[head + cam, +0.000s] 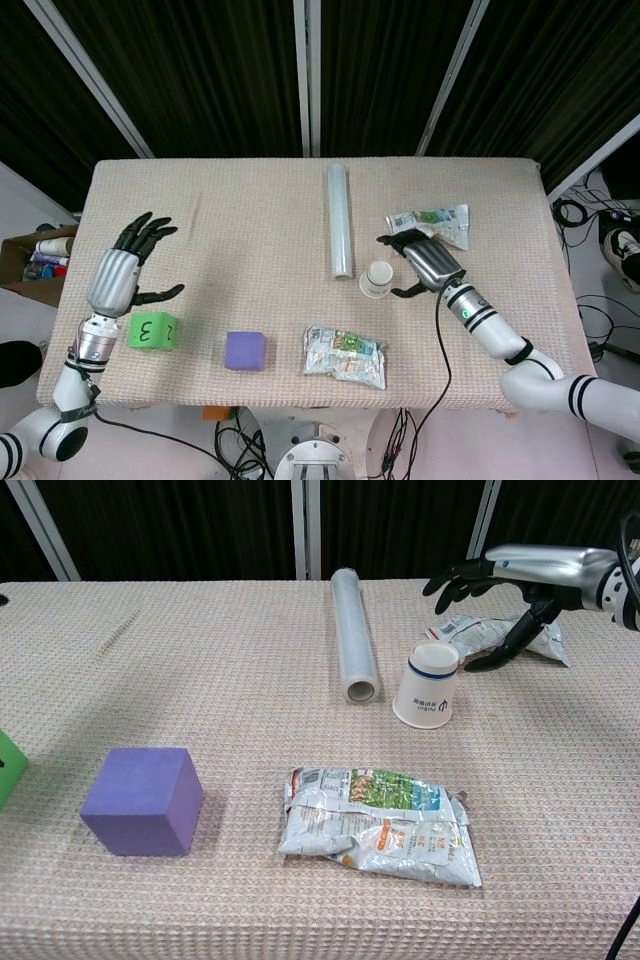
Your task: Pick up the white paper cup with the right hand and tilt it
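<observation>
Meanwhile white paper cup (427, 686) stands inverted, axis vertical, beside spread right hand (510, 578).

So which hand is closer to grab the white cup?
The right hand. It hovers open just beside the white paper cup, not touching it. The left hand is far across the table, above the green block.

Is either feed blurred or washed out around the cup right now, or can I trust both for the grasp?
Head view: even, soft light, white paper cup sharp but small, right hand crisp. Chest view: cup sharp with only a faint shadow, hand slightly soft at the fingertips, mild glare on the plastic-wrap roll. Both usable.
</observation>
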You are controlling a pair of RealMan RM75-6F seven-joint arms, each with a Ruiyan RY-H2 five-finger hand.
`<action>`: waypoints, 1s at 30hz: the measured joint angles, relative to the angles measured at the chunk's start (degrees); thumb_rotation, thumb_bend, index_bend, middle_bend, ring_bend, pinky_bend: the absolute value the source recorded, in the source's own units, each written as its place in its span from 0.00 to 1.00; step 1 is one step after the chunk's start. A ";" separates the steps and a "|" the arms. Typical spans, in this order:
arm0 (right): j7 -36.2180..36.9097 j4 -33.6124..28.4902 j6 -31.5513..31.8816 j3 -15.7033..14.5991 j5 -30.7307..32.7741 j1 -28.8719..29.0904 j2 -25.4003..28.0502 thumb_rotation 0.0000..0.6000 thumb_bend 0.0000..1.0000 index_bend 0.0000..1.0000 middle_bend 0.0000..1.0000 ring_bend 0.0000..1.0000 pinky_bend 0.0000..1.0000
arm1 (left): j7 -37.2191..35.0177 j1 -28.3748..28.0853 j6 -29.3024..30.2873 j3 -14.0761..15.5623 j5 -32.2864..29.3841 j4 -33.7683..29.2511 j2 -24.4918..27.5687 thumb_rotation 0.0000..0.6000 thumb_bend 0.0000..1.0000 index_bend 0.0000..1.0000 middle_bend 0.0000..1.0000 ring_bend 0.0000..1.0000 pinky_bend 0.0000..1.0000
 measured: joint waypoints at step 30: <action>17.19 0.39 6.42 -0.06 3.29 -4.31 -8.49 1.00 0.27 0.45 0.31 0.23 0.20 | -1.35 8.73 5.91 4.46 0.82 2.77 -0.42 1.00 0.00 0.20 0.13 0.05 0.13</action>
